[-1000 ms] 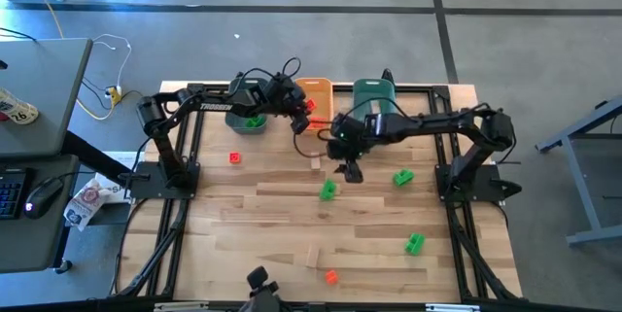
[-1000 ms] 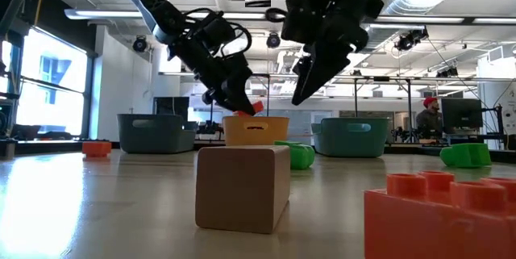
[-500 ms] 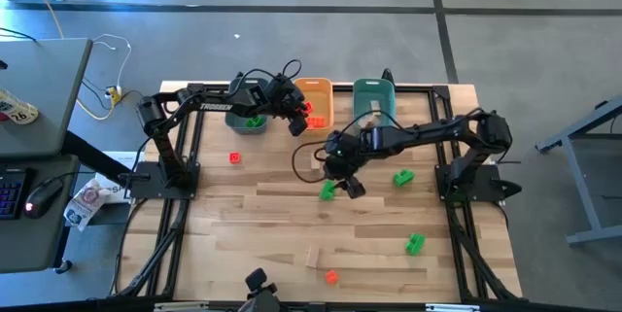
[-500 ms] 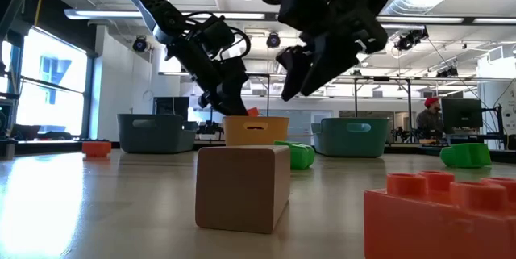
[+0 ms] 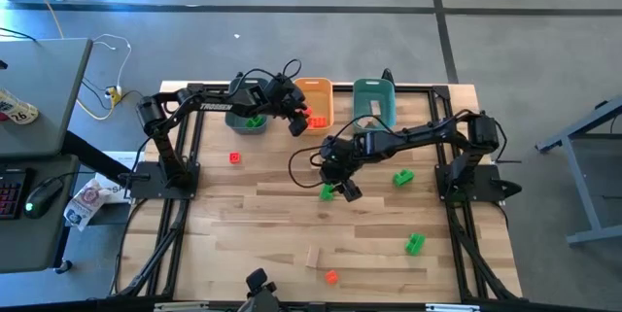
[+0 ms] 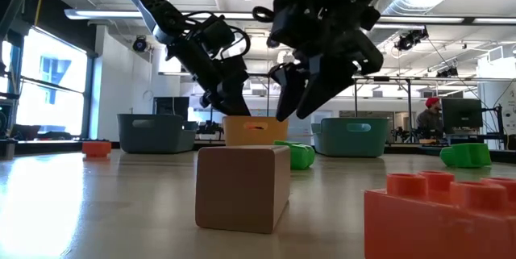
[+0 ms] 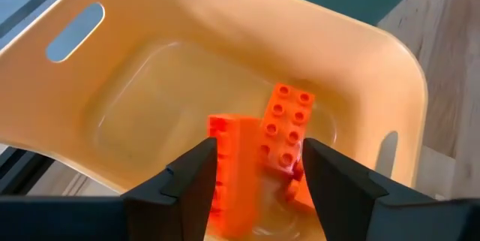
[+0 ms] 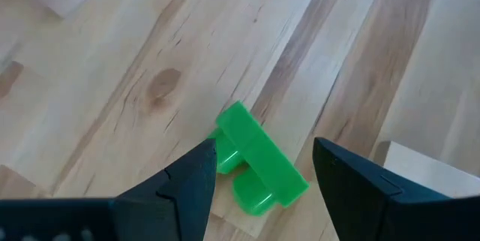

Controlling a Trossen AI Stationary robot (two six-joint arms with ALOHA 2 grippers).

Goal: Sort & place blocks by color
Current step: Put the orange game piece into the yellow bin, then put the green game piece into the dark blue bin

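My left gripper hangs open over the orange bin at the table's far edge. A blurred red-orange block shows below its fingers inside the bin, beside another red-orange block on the bin floor. My right gripper is open and slants down just above a green block lying on the table's middle, one finger on either side and clear of it.
Teal bins flank the orange one. Loose on the table lie a red block, green blocks, tan blocks and a red-orange block. A person is in the room beyond.
My left gripper has opened over the orange bin, letting go of the red-orange block, which has dropped into it. My right gripper has come down toward the table's near edge and the green block, rolling at the wrist and staying open.
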